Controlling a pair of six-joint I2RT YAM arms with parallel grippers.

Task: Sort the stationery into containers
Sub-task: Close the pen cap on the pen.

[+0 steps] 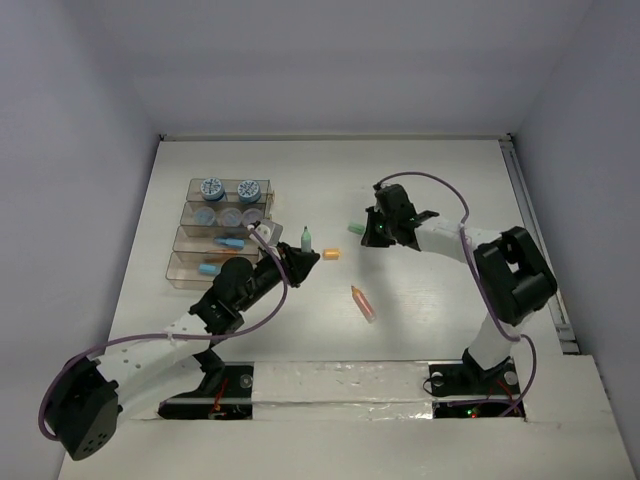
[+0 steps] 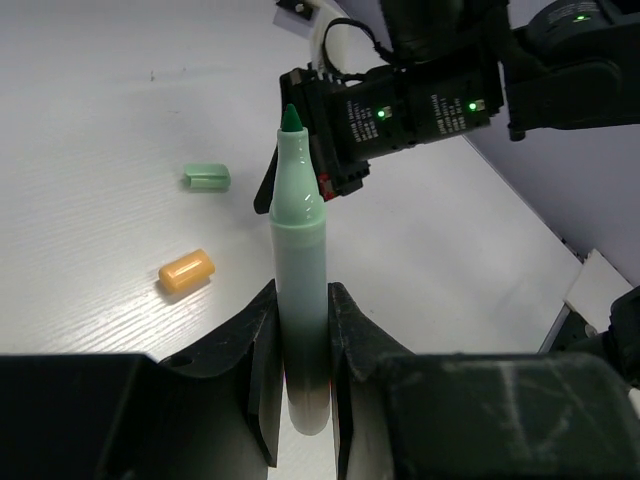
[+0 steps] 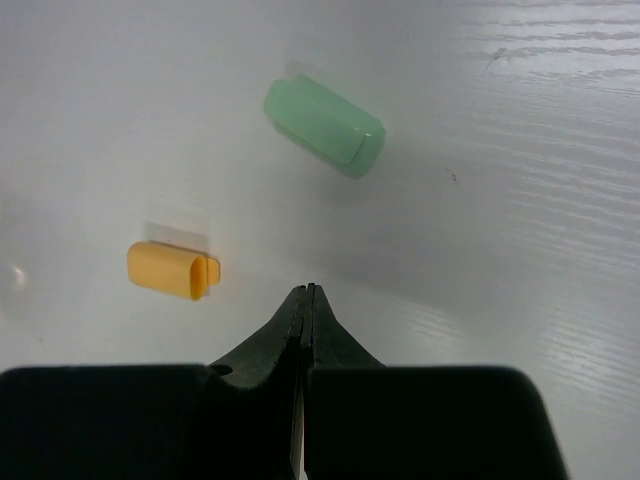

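My left gripper (image 1: 301,262) is shut on an uncapped green marker (image 1: 306,240), held tip up just right of the containers (image 1: 190,272). In the left wrist view the marker (image 2: 299,240) stands clamped between my fingers (image 2: 262,350). A green cap (image 1: 354,229) and an orange cap (image 1: 330,254) lie on the table between the arms. My right gripper (image 1: 374,233) is shut and empty, right beside the green cap. In the right wrist view its closed tips (image 3: 308,292) hover short of the green cap (image 3: 325,125) and orange cap (image 3: 172,270).
An orange-pink marker (image 1: 363,303) lies on the table nearer the arms. The trays hold round blue-grey jars (image 1: 211,187) in the back rows and blue pens (image 1: 228,241) in the front rows. The right arm's wrist (image 2: 400,110) faces the held marker.
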